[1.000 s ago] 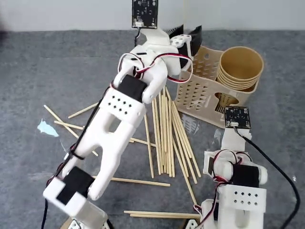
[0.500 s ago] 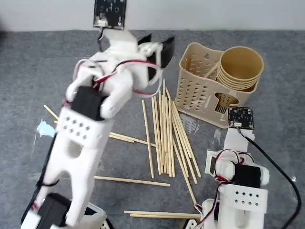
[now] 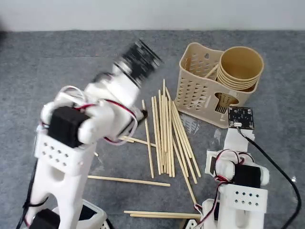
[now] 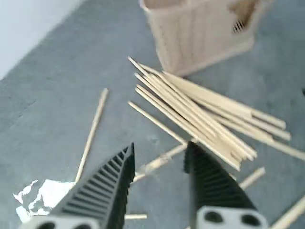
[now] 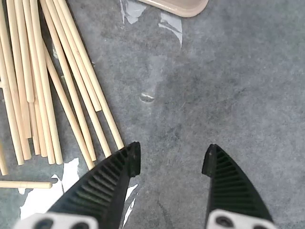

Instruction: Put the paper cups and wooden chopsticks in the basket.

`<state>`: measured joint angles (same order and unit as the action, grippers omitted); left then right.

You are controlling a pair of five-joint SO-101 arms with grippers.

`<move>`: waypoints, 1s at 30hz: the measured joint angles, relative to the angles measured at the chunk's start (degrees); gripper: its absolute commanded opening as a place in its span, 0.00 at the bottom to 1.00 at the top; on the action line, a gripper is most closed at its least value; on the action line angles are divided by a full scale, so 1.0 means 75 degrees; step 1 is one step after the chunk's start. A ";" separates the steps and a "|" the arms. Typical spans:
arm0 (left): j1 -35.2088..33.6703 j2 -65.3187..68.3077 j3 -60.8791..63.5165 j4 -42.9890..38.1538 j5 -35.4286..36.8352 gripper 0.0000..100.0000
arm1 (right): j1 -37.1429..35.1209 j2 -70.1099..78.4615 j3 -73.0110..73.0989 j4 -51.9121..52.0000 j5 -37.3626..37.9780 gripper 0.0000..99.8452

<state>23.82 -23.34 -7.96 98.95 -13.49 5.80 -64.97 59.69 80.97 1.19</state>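
A beige basket [image 3: 198, 86] at the back right holds a nested stack of paper cups [image 3: 240, 67] and a chopstick [image 3: 211, 70]. A bundle of wooden chopsticks [image 3: 167, 133] lies on the grey table in front of it, with loose ones [image 3: 128, 180] nearby. My left arm [image 3: 90, 124] bends over the left edge of the bundle. Its gripper [image 4: 159, 150] hangs open and empty well above the chopsticks [image 4: 200, 119]. My right gripper [image 5: 174, 150] is open over bare table, beside the chopstick ends [image 5: 71, 95], holding nothing.
Scraps of white tape [image 5: 169, 24] stick to the table near the basket corner [image 5: 181, 5]. A pale paper scrap [image 4: 35, 198] lies by the left gripper. The right arm's base [image 3: 238, 186] stands at the front right. Two chopsticks [image 3: 162, 214] lie near the front edge.
My left arm has swung from above the basket leftward and down over the chopstick pile, its gripper open throughout. The right arm has not moved.
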 measured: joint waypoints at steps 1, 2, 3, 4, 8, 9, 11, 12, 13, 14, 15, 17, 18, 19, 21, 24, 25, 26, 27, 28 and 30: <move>0.0164 -0.0094 0.0316 0.0023 -0.0188 0.08 | 0.0000 0.0000 0.0000 0.0000 0.0000 0.23; 0.0316 -0.0223 0.0680 0.0023 -0.0363 0.08 | 0.0000 0.0000 0.0000 0.0000 0.0000 0.23; 0.0492 -0.0410 0.1114 0.0035 -0.0551 0.08 | 0.0000 0.0000 0.0000 0.0000 0.0000 0.23; 0.0738 -0.0645 0.1582 0.0059 -0.0703 0.08 | 0.0000 0.0000 0.0000 0.0000 0.0000 0.23; 0.1840 -0.1852 0.3587 -0.0094 -0.0926 0.08 | 0.0000 0.0000 0.0000 0.0000 0.0000 0.23; 0.2051 -0.2239 0.4067 -0.0270 -0.0903 0.10 | 0.0000 0.0000 0.0000 0.0000 0.0000 0.23; 0.2356 -0.3001 0.5005 -0.0727 -0.0856 0.16 | 0.0000 0.0000 0.0000 0.0000 0.0000 0.23; 0.2473 -0.3364 0.5486 -0.0985 -0.0844 0.18 | 0.0000 0.0000 0.0000 0.0000 0.0000 0.23; 0.2567 -0.3669 0.5990 -0.1231 -0.0832 0.20 | 0.0000 0.0000 0.0000 0.0000 0.0000 0.23; 0.2637 -0.3927 0.6505 -0.1489 -0.0832 0.21 | 0.0000 0.0000 0.0000 0.0000 0.0000 0.23; 0.2696 -0.4091 0.6986 -0.1711 -0.0832 0.21 | 0.0000 0.0000 0.0000 0.0000 0.0000 0.23; 0.2790 -0.4208 0.7877 -0.2180 -0.0821 0.21 | 0.0000 0.0000 0.0000 0.0000 0.0000 0.23; 0.2872 -0.4232 0.8264 -0.2438 -0.0809 0.21 | 0.0000 0.0000 0.0000 0.0000 0.0000 0.23; 0.2966 -0.4243 0.8604 -0.2661 -0.0797 0.21 | 0.0000 0.0000 0.0000 0.0000 0.0000 0.23; 0.3235 -0.4267 0.9084 -0.2977 -0.0809 0.21 | 0.0000 0.0000 0.0000 0.0000 0.0000 0.23; 0.3786 -0.4267 0.9366 -0.3223 -0.0809 0.21 | 0.0000 0.0000 0.0000 0.0000 0.0000 0.23; 0.3974 -0.4267 0.9389 -0.3282 -0.0821 0.21 | 0.0000 0.0000 0.0000 0.0000 0.0000 0.23; 0.4196 -0.4267 0.9412 -0.3329 -0.0809 0.21 | 0.0000 0.0000 0.0000 0.0000 0.0000 0.23; 0.4372 -0.4267 0.9412 -0.3341 -0.0809 0.21 | 0.0000 0.0000 0.0000 0.0000 0.0000 0.23; 0.4560 -0.4267 0.9424 -0.3376 -0.0821 0.21 | 0.0000 0.0000 0.0000 0.0000 0.0000 0.23; 0.4806 -0.4267 0.9600 -0.3552 -0.0821 0.21 | 0.0000 0.0000 0.0000 0.0000 0.0000 0.23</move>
<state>59.87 -55.34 64.04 72.31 -19.65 5.80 -64.97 59.69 80.97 1.19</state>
